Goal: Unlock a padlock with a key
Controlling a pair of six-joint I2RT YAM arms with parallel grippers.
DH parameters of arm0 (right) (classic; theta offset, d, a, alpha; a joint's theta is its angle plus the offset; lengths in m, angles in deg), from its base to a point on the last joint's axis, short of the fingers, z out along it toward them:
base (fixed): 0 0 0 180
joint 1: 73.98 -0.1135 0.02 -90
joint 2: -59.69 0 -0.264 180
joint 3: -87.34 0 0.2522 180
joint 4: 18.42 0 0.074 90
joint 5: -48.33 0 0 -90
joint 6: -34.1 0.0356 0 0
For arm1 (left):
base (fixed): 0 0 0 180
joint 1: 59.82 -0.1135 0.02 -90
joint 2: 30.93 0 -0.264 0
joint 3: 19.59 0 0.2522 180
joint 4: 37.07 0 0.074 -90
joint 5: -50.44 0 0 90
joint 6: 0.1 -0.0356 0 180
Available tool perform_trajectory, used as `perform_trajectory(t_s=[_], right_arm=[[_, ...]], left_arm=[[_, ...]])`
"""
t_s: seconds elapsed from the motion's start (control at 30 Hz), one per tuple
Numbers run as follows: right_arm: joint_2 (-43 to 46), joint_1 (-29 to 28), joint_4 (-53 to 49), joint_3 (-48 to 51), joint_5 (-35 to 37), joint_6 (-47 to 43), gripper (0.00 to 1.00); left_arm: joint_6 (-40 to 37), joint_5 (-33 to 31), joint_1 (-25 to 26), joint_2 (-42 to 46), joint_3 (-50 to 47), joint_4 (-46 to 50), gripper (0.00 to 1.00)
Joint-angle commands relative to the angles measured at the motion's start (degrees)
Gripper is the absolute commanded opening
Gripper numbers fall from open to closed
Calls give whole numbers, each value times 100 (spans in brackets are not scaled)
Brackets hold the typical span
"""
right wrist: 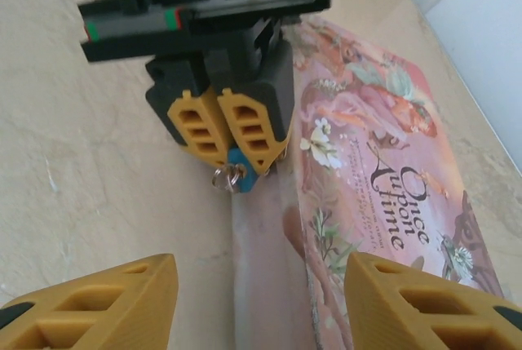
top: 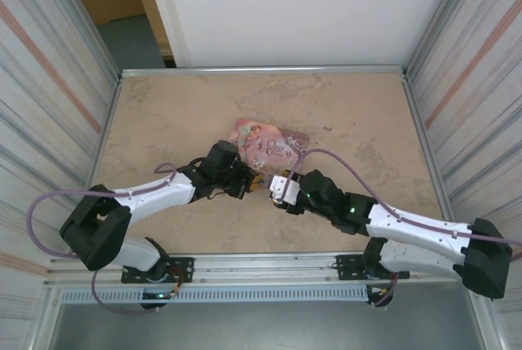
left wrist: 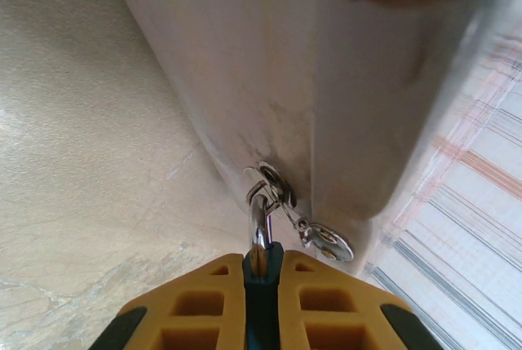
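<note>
Padlock (left wrist: 262, 272) pinched tight in your left pincer (right wrist: 222, 150), loop poking out in front, key (left wrist: 330, 244) hanging there on ring (left wrist: 273, 180). Right pincer (right wrist: 261, 301) wide, empty, facing it. Key not in; unlocking not done.

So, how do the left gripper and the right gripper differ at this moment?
The left gripper is shut on the padlock; the right gripper stands open, nothing between its fingers. Small metal rings hang at the left gripper's tips; none hang at the right gripper's. Both have yellow fingers and face each other beside the pink tin.
</note>
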Motion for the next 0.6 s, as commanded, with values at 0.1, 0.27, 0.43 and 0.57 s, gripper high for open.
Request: perform_trajectory(t_s=[0.1,0.27,0.43,0.57], right_arm=[[-618,-212,478,-178,386,-374,50],[-1072,-256,882,-271,401,-408,45],[-1423,-265,1093,-387,380,-451,38],[-1617,-273,1282,-424,415,-471,31]], left_arm=[[111,135,23,11,213,-72,0],[113,140,23,-6,212,-82,0],[105,168,23,-41,205,-113,0],[120,168,23,-50,205,-124,0]])
